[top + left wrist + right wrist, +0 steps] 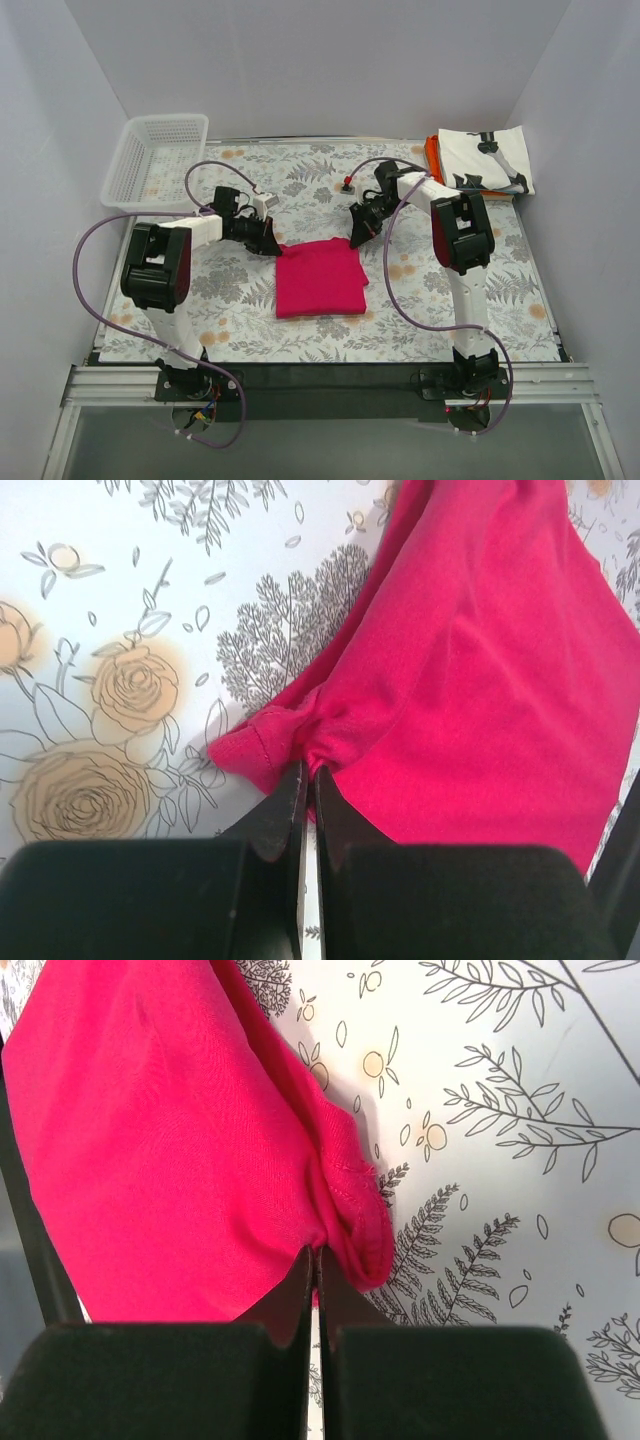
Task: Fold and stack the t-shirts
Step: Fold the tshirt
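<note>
The crimson-pink t-shirt (319, 278) lies folded into a rough square at the middle of the table. My left gripper (268, 243) is shut on its far left corner; in the left wrist view the gripper (309, 772) pinches a bunched fold of the shirt (470, 670). My right gripper (358, 235) is shut on the far right corner; in the right wrist view the gripper (315, 1254) pinches the hemmed edge of the shirt (160, 1140). The white t-shirt with black print (485, 160) lies folded on the orange t-shirt (432, 152) at the far right corner.
A white plastic mesh basket (155, 160) stands at the far left corner. The floral tablecloth (430, 300) covers the table. White walls close in the left, back and right sides. Purple cables loop off both arms.
</note>
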Motion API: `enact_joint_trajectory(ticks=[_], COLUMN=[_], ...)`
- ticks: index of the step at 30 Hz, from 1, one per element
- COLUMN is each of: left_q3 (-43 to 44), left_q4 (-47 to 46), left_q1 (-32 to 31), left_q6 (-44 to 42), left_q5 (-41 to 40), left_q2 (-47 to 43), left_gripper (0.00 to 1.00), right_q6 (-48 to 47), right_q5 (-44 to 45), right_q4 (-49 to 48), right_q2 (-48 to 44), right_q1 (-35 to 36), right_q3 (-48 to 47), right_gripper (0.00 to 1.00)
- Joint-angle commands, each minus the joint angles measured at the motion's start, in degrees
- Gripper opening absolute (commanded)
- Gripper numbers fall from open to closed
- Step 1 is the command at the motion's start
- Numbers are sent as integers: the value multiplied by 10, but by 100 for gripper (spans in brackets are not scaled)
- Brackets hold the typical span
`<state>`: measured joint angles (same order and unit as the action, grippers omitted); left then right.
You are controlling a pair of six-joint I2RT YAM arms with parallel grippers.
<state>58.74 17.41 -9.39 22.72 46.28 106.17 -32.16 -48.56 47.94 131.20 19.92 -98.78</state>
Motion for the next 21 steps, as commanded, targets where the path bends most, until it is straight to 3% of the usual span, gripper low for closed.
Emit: enact_joint_trajectory(ticks=[1,9,16,19,21], left_q3=[19,62,88,121,138], left_q4=[-25,-24,-58,-46,-29], left_q1=[2,2,2,2,2], left_q6=[8,48,67,82,78], left_q5=[0,-5,-57,-74,-84], left_q2=[-33,-47,41,65,55], left_gripper=[0,0,1,15,25], right_q6=[-5,19,63,87,97], right_q5=[21,30,56,73,89], right_q4=[-19,-31,-63,-68,-67], right_q2=[-24,-43,17,36,34], right_q1=[-3,-23,-25,-25,-25], right_q3=[-8,-41,-90,-114,-124], right_gripper=[1,1,1,1,12])
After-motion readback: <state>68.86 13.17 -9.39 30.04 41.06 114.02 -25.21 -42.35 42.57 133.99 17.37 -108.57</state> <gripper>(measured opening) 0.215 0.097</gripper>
